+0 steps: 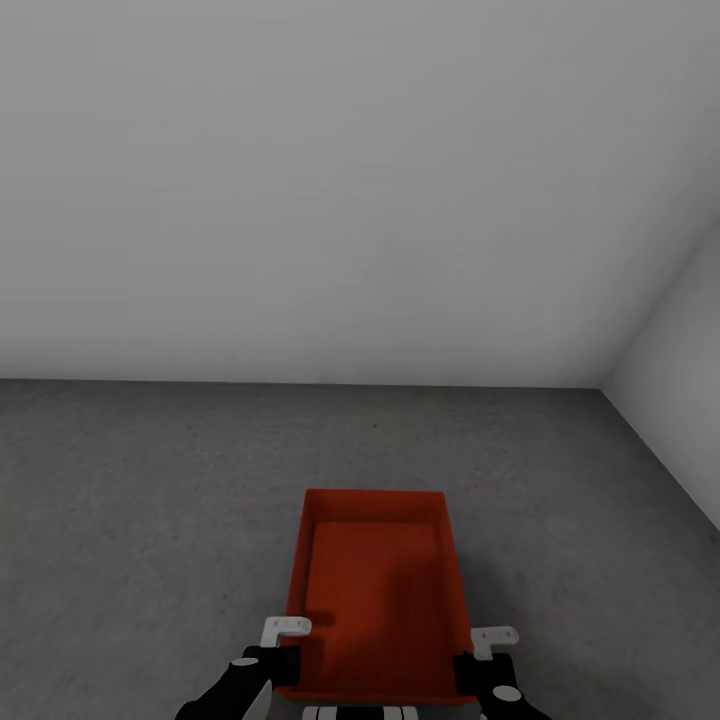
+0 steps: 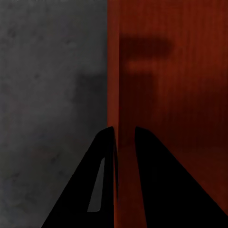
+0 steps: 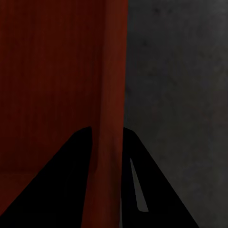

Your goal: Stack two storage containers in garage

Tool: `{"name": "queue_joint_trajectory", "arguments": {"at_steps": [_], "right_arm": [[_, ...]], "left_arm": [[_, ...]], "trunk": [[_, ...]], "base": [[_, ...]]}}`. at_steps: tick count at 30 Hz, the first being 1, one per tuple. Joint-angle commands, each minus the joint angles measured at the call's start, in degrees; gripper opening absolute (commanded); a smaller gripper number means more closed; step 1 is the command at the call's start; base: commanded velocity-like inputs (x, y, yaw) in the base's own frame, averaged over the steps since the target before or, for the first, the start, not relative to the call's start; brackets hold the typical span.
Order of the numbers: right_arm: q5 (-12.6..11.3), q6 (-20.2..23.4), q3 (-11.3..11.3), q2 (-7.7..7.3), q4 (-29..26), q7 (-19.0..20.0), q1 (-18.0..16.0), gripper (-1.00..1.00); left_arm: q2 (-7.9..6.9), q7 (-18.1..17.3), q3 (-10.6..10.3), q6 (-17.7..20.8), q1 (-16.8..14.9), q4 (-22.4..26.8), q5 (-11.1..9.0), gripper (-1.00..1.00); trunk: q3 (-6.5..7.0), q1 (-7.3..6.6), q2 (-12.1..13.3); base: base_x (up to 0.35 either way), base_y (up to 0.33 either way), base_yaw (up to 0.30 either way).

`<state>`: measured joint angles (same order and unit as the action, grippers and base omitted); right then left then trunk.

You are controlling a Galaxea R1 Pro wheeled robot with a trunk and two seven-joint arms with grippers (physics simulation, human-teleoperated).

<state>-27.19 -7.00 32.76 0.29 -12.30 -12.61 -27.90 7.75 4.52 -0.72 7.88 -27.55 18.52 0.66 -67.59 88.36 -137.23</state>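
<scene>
We hold one storage container over the floor (bare concrete to both walls); left gripper and right gripper each pinch a side wall, seen close from the wrists.

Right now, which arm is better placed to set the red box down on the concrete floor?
Neither alone. The left gripper clamps the left wall of the red box, and the right gripper clamps its right wall, at about the same height. Lowering it level onto the floor probably needs both.
</scene>
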Motion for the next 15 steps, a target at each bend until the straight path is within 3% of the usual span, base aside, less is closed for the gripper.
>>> {"name": "queue_joint_trajectory", "arguments": {"at_steps": [1, 2, 15], "right_arm": [[-1.4, 4.8, 0.1, -0.03, 0.6, -0.4, 0.0, 1.00], [-1.4, 4.8, 0.1, -0.03, 0.6, -0.4, 0.0, 1.00], [-1.4, 4.9, 0.1, -0.03, 0.6, -0.4, 0.0, 1.00]], "left_arm": [[-0.02, 0.6, 0.5, 0.4, 0.0, -0.5, 0.3, -1.00], [-0.02, 0.6, 0.5, 0.4, 0.0, -0.5, 0.3, 1.00], [-0.02, 0.6, 0.5, 0.5, 0.0, -0.5, 0.2, 1.00]], "trunk": [[-0.04, 0.01, 0.0], [-0.04, 0.01, 0.0], [-0.04, 0.01, 0.0]], "base": [[0.000, 0.000, 0.000], [0.000, 0.000, 0.000], [0.000, 0.000, 0.000]]}}
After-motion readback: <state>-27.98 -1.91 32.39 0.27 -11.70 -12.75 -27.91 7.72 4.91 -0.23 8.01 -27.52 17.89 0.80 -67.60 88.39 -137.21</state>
